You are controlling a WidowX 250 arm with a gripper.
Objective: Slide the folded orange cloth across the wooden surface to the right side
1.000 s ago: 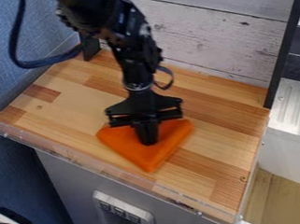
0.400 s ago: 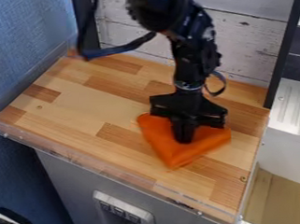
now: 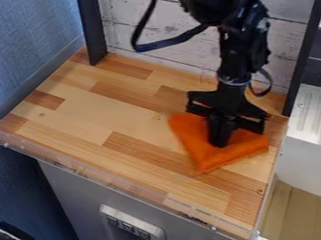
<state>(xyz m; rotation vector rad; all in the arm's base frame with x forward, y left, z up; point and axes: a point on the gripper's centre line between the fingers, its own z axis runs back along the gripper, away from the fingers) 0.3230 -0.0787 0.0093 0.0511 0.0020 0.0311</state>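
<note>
The gripper (image 3: 219,141) is pressing, closed, onto the cloth (image 3: 208,156) lying on the counter (image 3: 83,118). Whether it is pinching any fabric, I cannot tell

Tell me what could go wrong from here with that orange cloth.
The orange cloth has a corner close to the edge of the wooden tabletop, so it might snag or slip over there. The gripper is down on the cloth and could bunch it up. The small cable loop hangs near the black post and may catch.
</note>
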